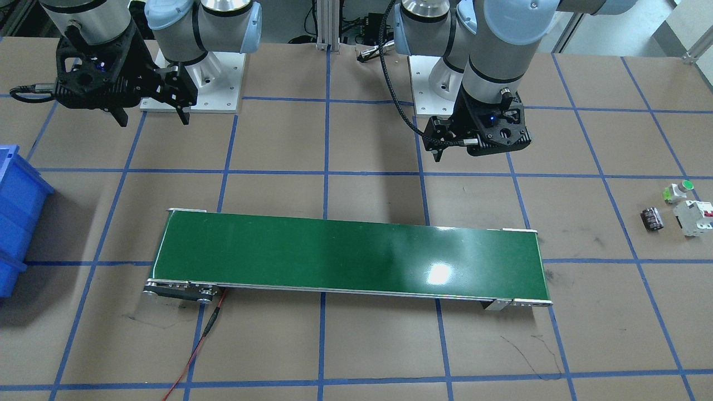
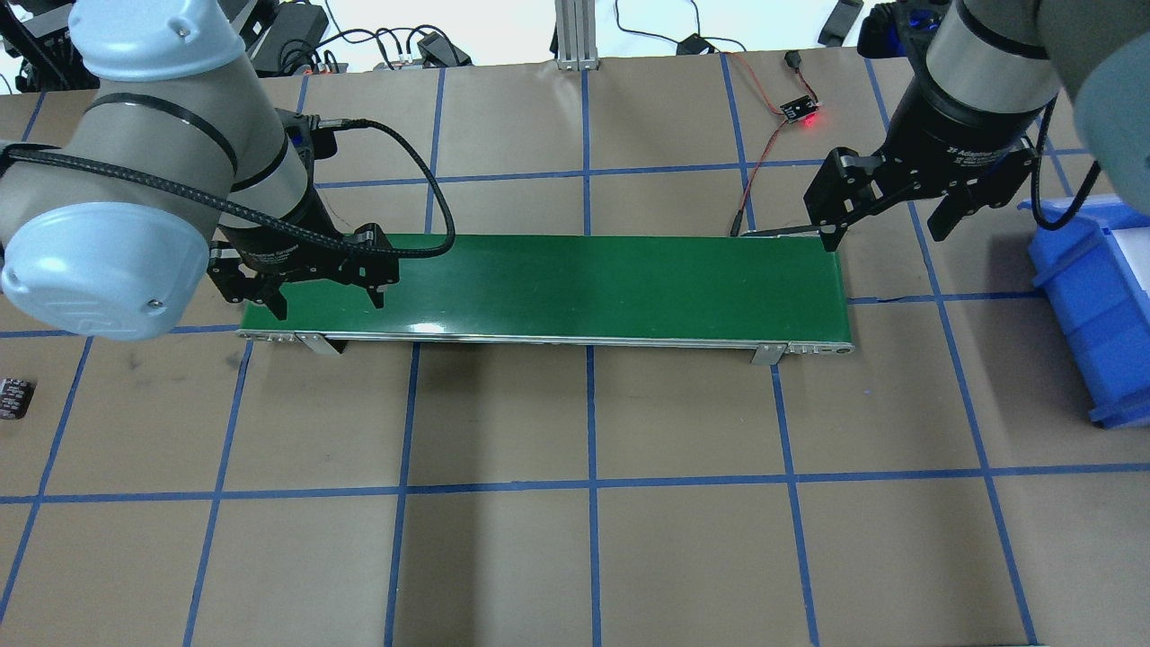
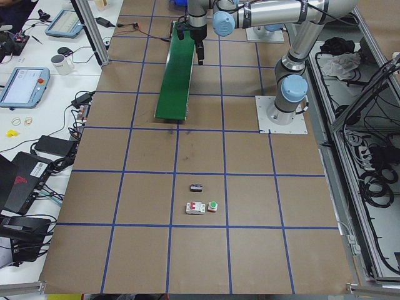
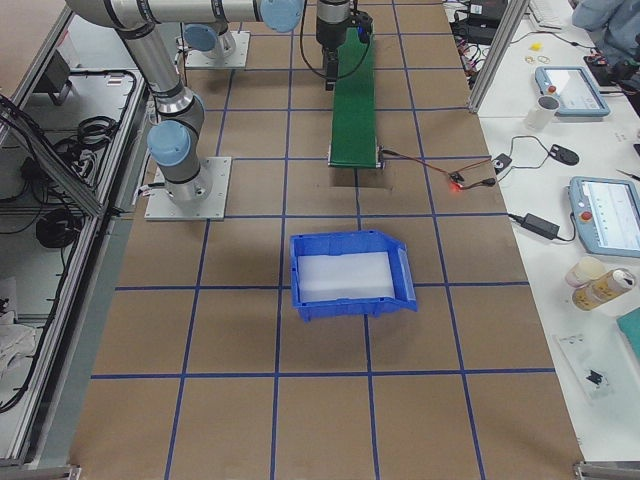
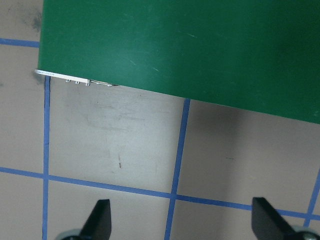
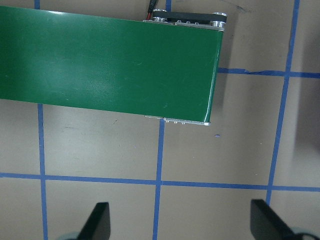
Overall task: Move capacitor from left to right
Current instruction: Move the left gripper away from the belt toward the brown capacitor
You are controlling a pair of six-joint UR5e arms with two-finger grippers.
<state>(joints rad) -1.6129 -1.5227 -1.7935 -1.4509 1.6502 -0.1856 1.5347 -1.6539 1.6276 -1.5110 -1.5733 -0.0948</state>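
Lying capacitor (image 1: 652, 218) just beside breaker (image 1: 694, 218)

Robotics lab: robot arms (image 3: 294, 56) bolted to a tape-gridded table (image 2: 683, 539), teach pendants (image 3: 24, 86) on the bench (image 3: 12, 134) at nine o'clock, exterior left view.

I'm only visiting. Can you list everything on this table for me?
Conveyor belt: one, green, mid-table.
Capacitor: one, black, at the robot's left end of the table.
Breaker: one, white with a red mark, beside the capacitor.
Push button: one, white with a green cap, by the breaker.
Bin: one, blue, at the robot's right end.
Wire: one, red and black, at the belt's end.
Table: one, brown with a blue grid.
Left gripper: black, open, near the belt's left end.
Right gripper: black, open, near the belt's right end.
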